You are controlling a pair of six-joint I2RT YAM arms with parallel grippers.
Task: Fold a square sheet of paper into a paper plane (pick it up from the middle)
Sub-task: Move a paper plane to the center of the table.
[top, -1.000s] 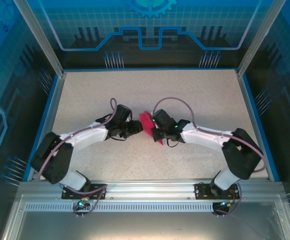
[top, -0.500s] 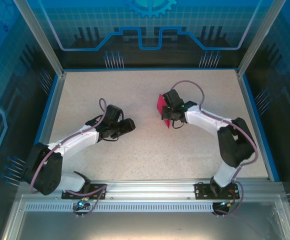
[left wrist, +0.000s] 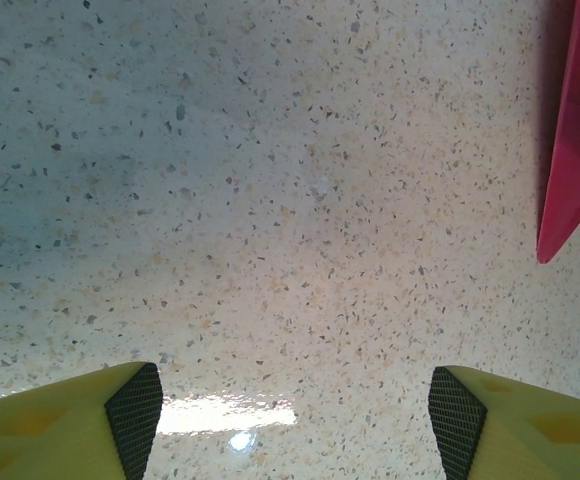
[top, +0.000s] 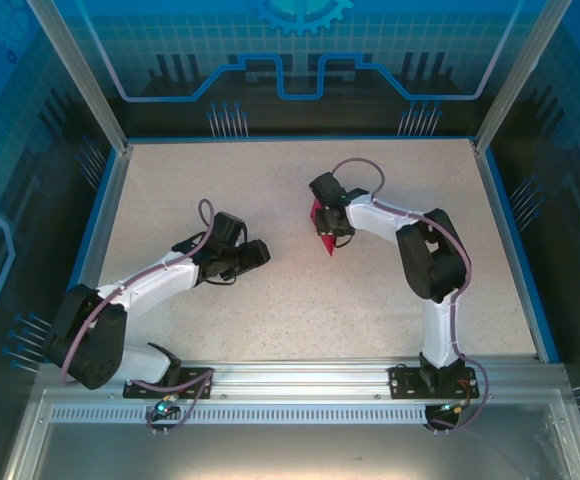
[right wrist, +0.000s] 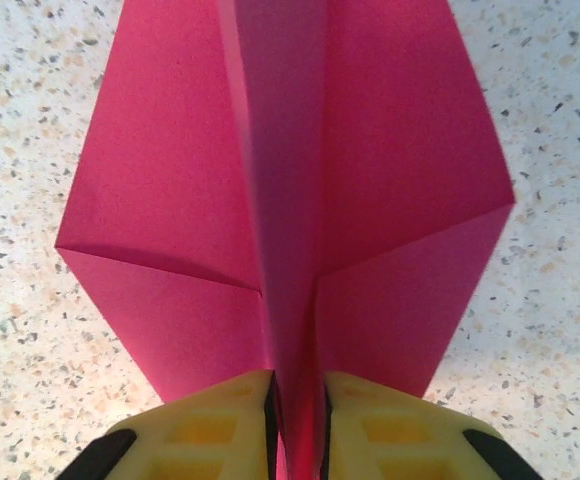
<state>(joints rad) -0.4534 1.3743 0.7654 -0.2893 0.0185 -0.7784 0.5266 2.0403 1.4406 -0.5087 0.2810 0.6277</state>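
Paper plane [right wrist: 290, 200]: I count one, magenta-pink, thin and matte, with no marks on it. From the right wrist camera I see it from the tail end. A raised centre fold runs straight away from me, with a flat wing on each side. Each wing carries one sharp diagonal crease where the layers overlap, and its outline narrows toward the far end.

I have two arms on the rig, both white-shelled with black joints. The right gripper [right wrist: 298, 385] has its two yellow fingers [right wrist: 205, 425] pressed close on either side of the centre fold, pinching it at the tail.

The left gripper [left wrist: 295, 400] has its jaws spread wide with nothing between them. Its black pads [left wrist: 135, 415] are cross-hatched like a fine mesh and face each other over bare table [top: 220, 180].

That table is one pale slab speckled with dark and tan flecks, with a slight sheen under the left wrist.

From above, the plane sits right of centre in the far half of the table, at the tip of the right arm [top: 410, 235]. It is well apart from the left arm [top: 160, 280]. I cannot tell whether its underside touches the surface
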